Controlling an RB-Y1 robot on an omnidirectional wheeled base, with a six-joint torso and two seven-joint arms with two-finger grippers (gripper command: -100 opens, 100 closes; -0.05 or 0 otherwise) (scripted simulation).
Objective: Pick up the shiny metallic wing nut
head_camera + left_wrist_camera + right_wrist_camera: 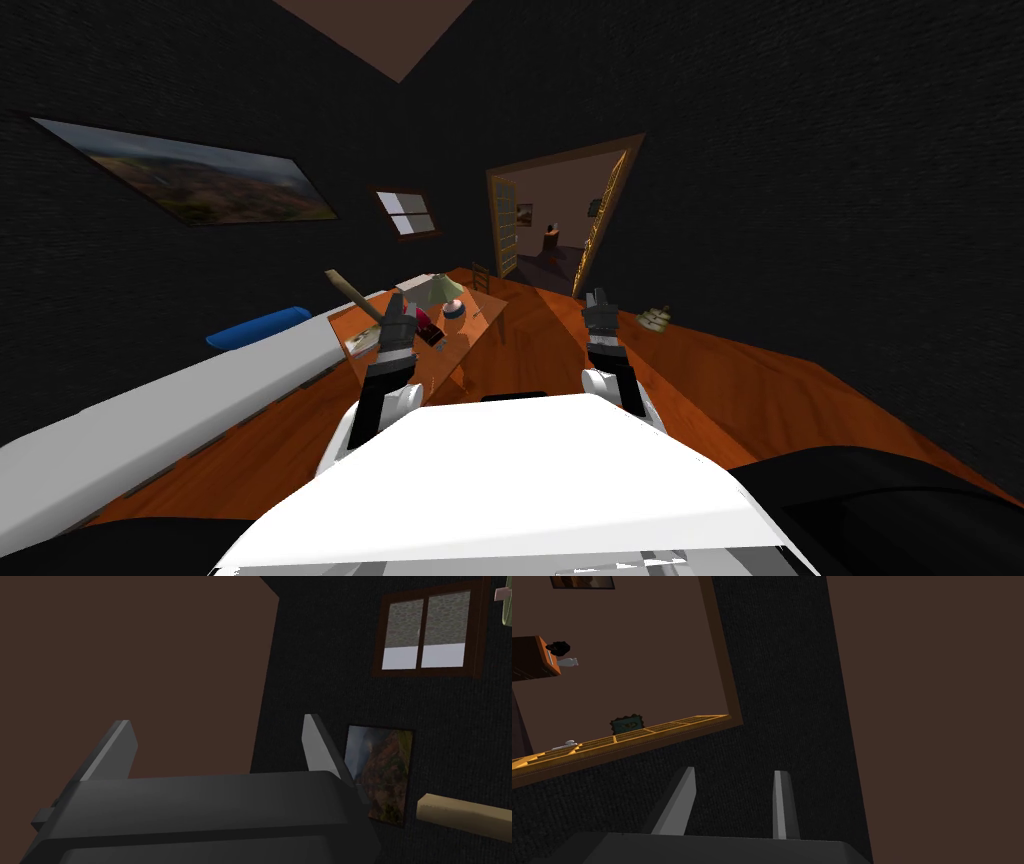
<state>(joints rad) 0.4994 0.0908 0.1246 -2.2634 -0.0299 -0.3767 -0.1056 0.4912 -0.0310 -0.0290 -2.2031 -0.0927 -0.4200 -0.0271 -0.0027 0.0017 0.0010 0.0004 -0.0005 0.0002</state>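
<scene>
Head view: approach step. Left claw [398, 305], spread wide and empty, hovers over the cluttered bench [470, 335]; right claw [735, 771] is parted, empty. I can't pick out the wing nut there; next I'd lean closer to find it.

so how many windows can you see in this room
1: a small brown-framed window on the dark far wall, between the landscape picture and the open doorway. Others could be out of view.
</scene>
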